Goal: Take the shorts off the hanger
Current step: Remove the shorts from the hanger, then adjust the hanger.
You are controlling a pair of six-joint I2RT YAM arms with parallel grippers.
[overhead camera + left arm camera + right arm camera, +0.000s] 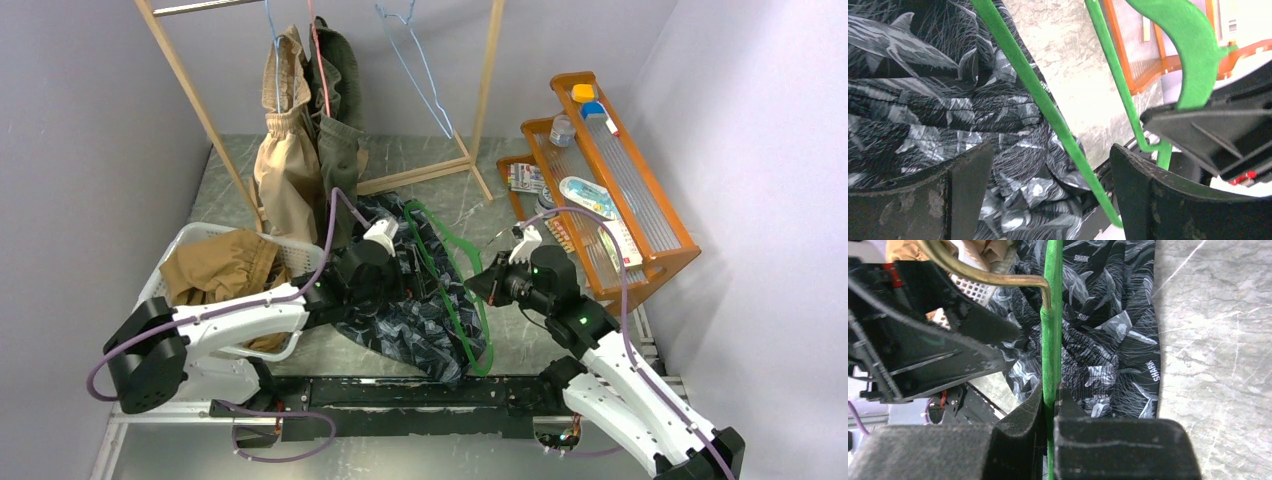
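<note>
tabletop (455,200) of grey marble carries everything. wooden rack (199,105) stands at 12 o'clock, with beige shorts (285,170) and olive shorts (338,140) hanging from it and a bare blue hanger (415,70) beside them. orange shelf (640,200) sits at 2 o'clock. white basket (200,230) at 9 o'clock holds tan shorts (220,265).

dark shorts (410,325), shark-printed, lie crumpled at the centre between the two arms. the green hanger (470,290) lies along their 3 o'clock edge, its long axis running roughly from 11 to 5 o'clock in the top view.

the right gripper (1050,390) has its fingers clamped on the hanger's green neck, just below the brass hook. the left gripper (1048,150) has its fingers spread wide and holds nothing. it hovers low over the dark cloth, and one green bar crosses the gap between the fingers in its wrist view.

the coming move likely turns on this: the cloth lies toward 9 o'clock of the hanger, on the left arm's side, so the left fingers are nearer to pinch the fabric while the right pulls the hanger away toward 3 o'clock.

the waistband is already free of the hanger, as the whole green frame is in view over the cloth. the left fingertips are hidden under the wrist in the top view.
</note>
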